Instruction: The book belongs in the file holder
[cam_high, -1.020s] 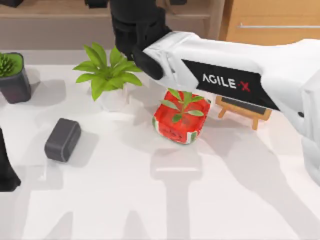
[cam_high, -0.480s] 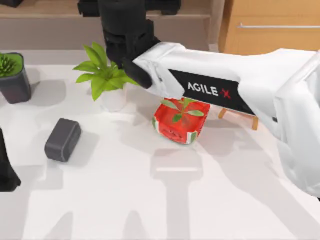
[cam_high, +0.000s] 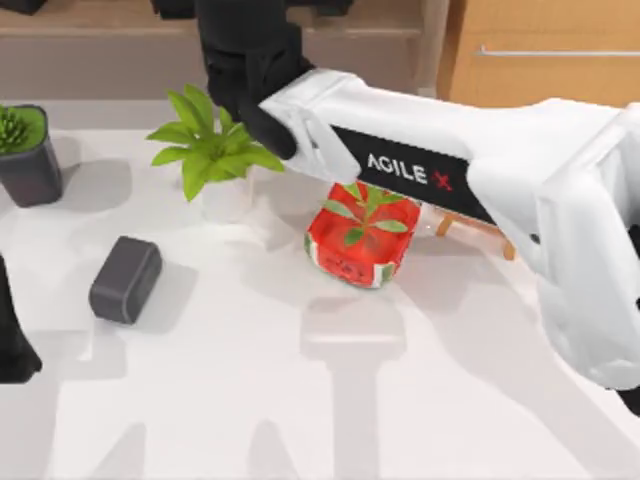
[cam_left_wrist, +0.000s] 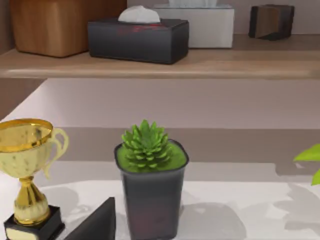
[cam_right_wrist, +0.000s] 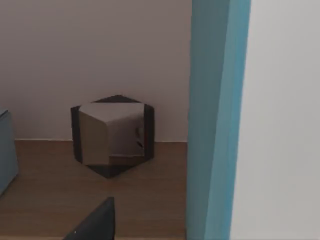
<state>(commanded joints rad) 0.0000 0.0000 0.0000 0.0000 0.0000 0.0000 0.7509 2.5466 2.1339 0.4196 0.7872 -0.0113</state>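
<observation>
The book (cam_right_wrist: 216, 115) stands upright close to the right wrist camera, its light-blue cover beside a broad white face (cam_right_wrist: 282, 120). My right gripper (cam_right_wrist: 165, 220) is open near the book, and one dark fingertip (cam_right_wrist: 95, 222) shows beside it. In the top view my right arm (cam_high: 400, 170) reaches from the right across the table to the back left, its black wrist (cam_high: 248, 60) over the wooden shelf. The file holder is out of view. My left arm (cam_high: 12, 340) is parked at the table's left edge.
On the table stand a red plant pot (cam_high: 360, 240), a leafy plant in a white pot (cam_high: 215, 155), a succulent in a dark pot (cam_high: 25, 150), a dark grey block (cam_high: 125, 278) and a small wooden easel (cam_high: 485, 228). The back shelf (cam_left_wrist: 165, 65) carries boxes.
My right arm has swung further left and toward the back shelf, now covering more of the easel. The left arm and the table objects have not moved.
</observation>
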